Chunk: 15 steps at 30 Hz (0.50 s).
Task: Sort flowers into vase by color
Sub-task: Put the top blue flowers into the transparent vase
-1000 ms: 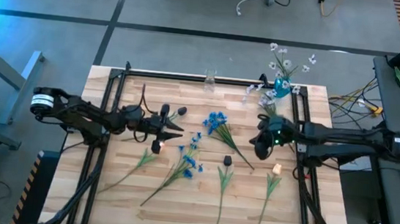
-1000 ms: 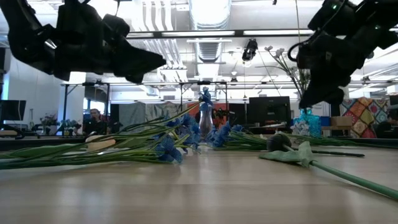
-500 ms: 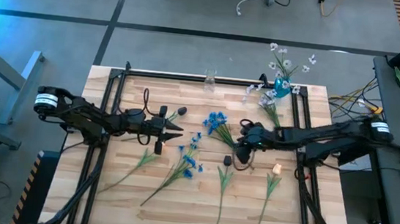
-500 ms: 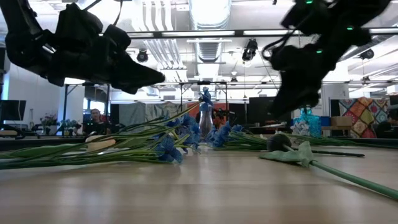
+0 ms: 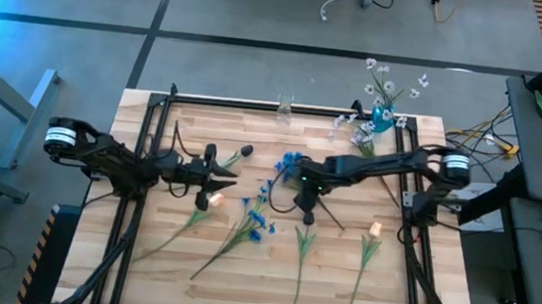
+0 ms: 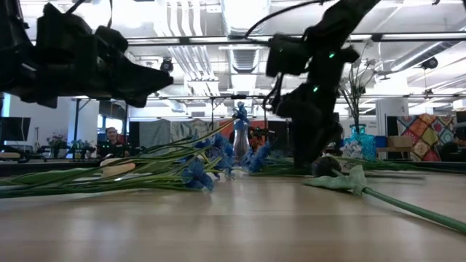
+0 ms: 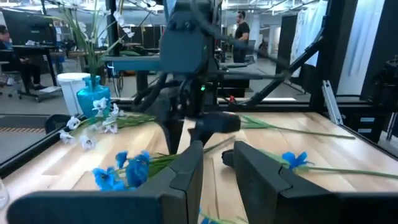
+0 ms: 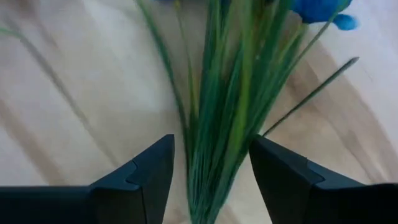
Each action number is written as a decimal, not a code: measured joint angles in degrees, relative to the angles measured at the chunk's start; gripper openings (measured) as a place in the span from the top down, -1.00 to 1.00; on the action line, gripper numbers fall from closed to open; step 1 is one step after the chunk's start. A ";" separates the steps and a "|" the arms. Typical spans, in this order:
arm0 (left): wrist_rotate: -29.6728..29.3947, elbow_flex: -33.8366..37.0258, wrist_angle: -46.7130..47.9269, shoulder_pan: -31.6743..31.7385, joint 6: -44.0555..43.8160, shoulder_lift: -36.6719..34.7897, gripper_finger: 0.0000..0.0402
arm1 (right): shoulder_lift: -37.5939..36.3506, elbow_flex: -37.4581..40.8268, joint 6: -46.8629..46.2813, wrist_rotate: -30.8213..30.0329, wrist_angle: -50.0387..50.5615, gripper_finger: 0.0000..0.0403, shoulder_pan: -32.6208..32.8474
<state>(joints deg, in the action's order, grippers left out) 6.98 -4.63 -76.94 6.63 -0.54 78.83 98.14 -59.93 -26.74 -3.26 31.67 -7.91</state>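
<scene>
A bunch of blue flowers [image 5: 293, 163] lies on the table's middle, with its green stems [image 8: 217, 118] running between the fingers of my open right gripper [image 8: 211, 155]. That gripper [image 5: 301, 186] points down, low over the stems; whether it touches them I cannot tell. My left gripper [image 5: 232, 176] hovers open at the table's left, holding nothing. Another blue sprig [image 5: 258, 217], a dark head [image 5: 307, 218] and pale orange heads [image 5: 376, 228] lie on the wood. At the far right, a blue vase [image 5: 382, 121] holds white flowers.
A small clear glass vase [image 5: 285, 104] stands at the far edge's middle. White sprigs [image 5: 357, 133] lie beside the blue vase. More green stems [image 5: 300, 260] stretch toward the near edge. Black frame rails [image 5: 405, 185] border the table's sides. People sit in the room behind.
My right gripper has swung from the table's right side toward the left and come down over the stems of the blue bunch. The flowers on the table have stayed put.
</scene>
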 joint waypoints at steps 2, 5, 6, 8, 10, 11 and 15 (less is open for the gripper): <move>0.00 0.61 -0.58 0.00 -0.02 -0.02 0.62 | 2.26 -1.71 0.93 0.87 0.34 0.00 -0.26; -0.01 1.20 -0.50 0.00 -0.36 0.00 0.62 | 4.88 -4.45 1.72 1.78 2.31 0.02 -0.26; 0.00 1.41 -0.47 0.00 -0.56 0.00 0.62 | 5.62 -5.32 1.84 1.67 3.20 0.05 -0.23; -0.02 1.80 -0.40 0.00 -0.66 0.00 0.62 | 6.86 -6.91 2.21 1.64 4.78 0.14 -0.26; -0.10 2.46 -0.23 0.00 -0.66 0.00 0.62 | 7.67 -8.12 3.35 1.54 5.45 0.29 -0.30; -0.32 2.79 -0.22 0.00 -0.66 0.00 0.62 | 7.81 -8.55 3.93 1.50 5.55 0.39 -0.30; -0.51 4.14 -1.01 0.00 -0.75 0.04 0.62 | 5.93 -9.37 7.05 -1.08 5.31 0.83 -0.18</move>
<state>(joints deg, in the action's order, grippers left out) 6.47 -0.49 -77.95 6.63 -1.28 78.86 104.07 -69.30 -19.69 -4.34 36.97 -8.09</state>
